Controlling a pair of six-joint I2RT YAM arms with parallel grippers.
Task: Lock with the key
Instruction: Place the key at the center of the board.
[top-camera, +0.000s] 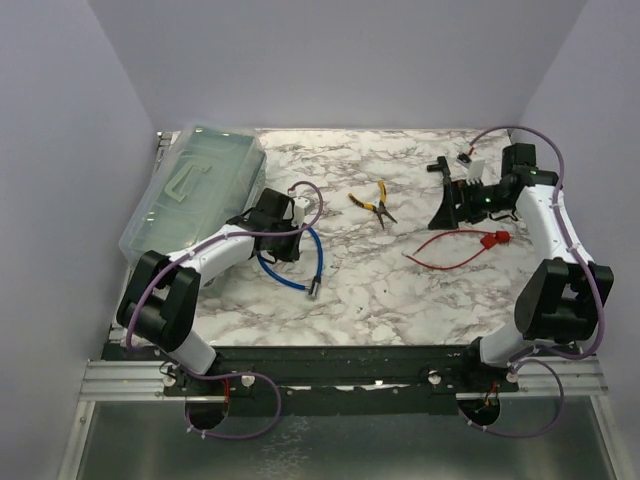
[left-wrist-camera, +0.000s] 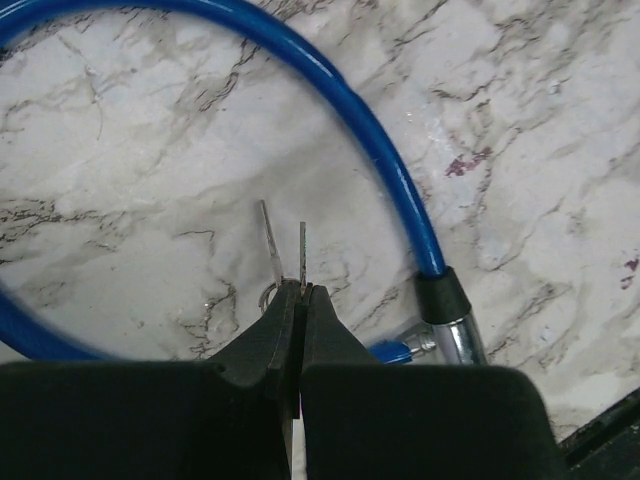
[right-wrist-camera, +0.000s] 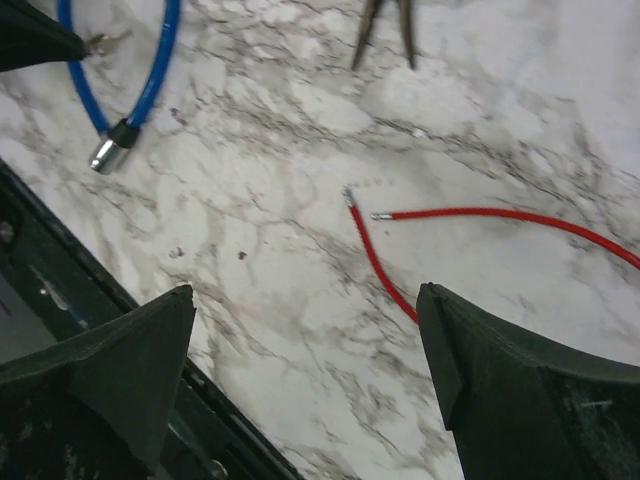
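Observation:
My left gripper (left-wrist-camera: 302, 288) is shut on the key (left-wrist-camera: 302, 250), whose thin blade sticks out past the tips. A second key (left-wrist-camera: 269, 238) hangs from the same ring just to its left. They hover inside the loop of the blue cable lock (left-wrist-camera: 372, 152), close above the marble. The lock's silver end (left-wrist-camera: 458, 340) lies just right of my fingers, with a small blue and metal piece (left-wrist-camera: 395, 350) beside it, partly hidden. From above, the left gripper (top-camera: 284, 240) sits over the cable lock (top-camera: 318, 252). My right gripper (right-wrist-camera: 305, 300) is open and holds nothing, far right (top-camera: 441, 192).
Yellow-handled pliers (top-camera: 372, 203) lie mid-table. A red wire (right-wrist-camera: 378, 258) with a red connector (top-camera: 492, 239) lies under the right gripper. A clear plastic box (top-camera: 195, 185) stands at the back left. The table's dark front rail (right-wrist-camera: 60, 290) runs well in front of the right gripper.

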